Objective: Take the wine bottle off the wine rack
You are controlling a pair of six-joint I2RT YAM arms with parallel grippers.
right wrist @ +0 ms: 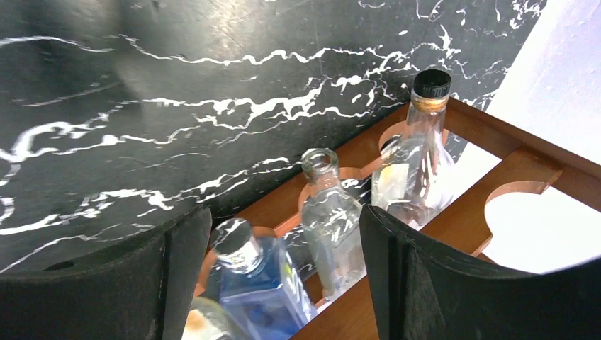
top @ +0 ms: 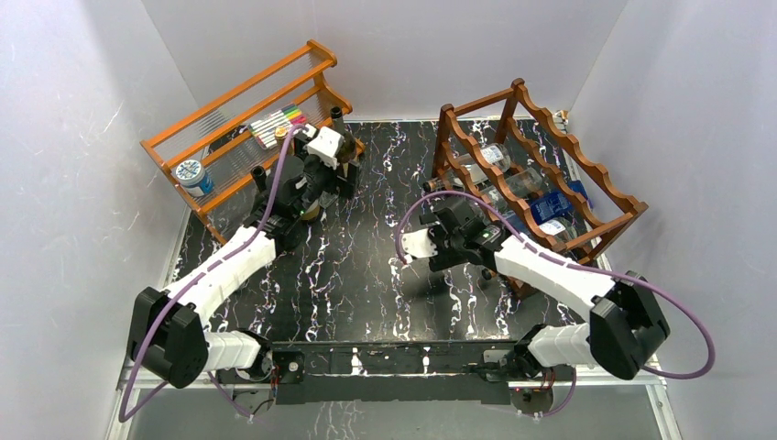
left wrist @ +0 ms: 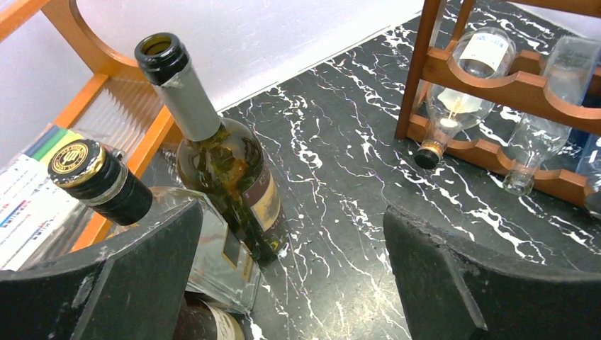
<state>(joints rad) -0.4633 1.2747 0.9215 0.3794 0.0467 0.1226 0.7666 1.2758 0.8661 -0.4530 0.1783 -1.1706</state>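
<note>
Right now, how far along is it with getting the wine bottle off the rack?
Possibly done: a green bottle stands on the table by the open left gripper. In hand: the open right gripper hovers at the wine rack, lined up with a clear bottle, which is not gripped. Left: closing on it and lifting it out.

Bottles (top: 527,181) lie in the wine rack (top: 586,154) at the table's (top: 366,275) back right.
</note>
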